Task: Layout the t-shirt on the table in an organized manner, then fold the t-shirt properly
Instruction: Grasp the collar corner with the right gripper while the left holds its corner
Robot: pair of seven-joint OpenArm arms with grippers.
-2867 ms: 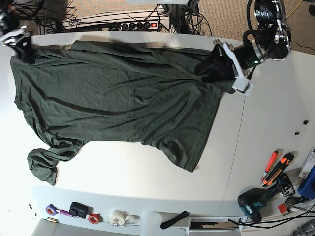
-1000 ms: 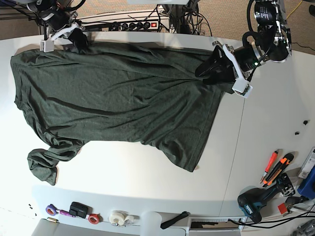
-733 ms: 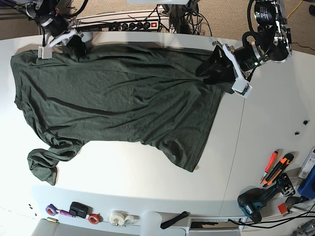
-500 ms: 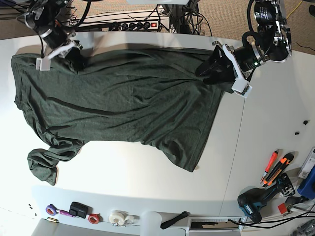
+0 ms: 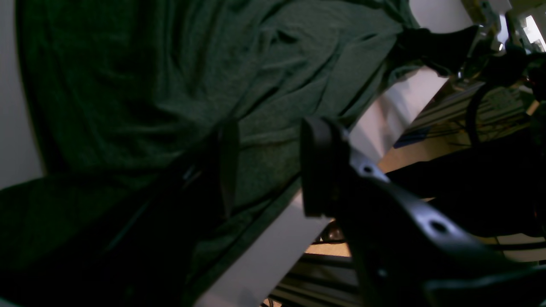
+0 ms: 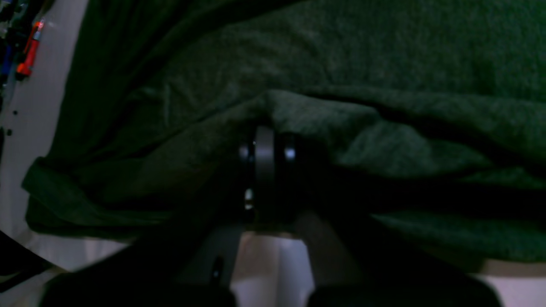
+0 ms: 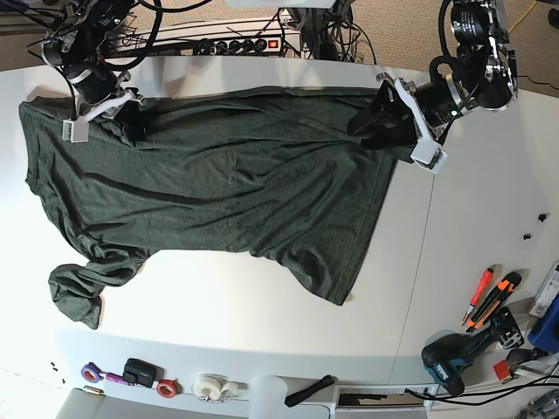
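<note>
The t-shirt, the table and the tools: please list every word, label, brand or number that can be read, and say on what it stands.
None can be read.
The t-shirt is plain, without print.
The table carries no writing.
The tools at the edge are too small to show any label.

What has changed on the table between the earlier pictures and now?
The right gripper moved from the shirt's far-left corner along the back edge, then came toward the table's front, dragging the t-shirt edge with it. The left gripper stayed at the shirt's other end, open around the fabric. The bunched sleeve and tools did not move.
</note>
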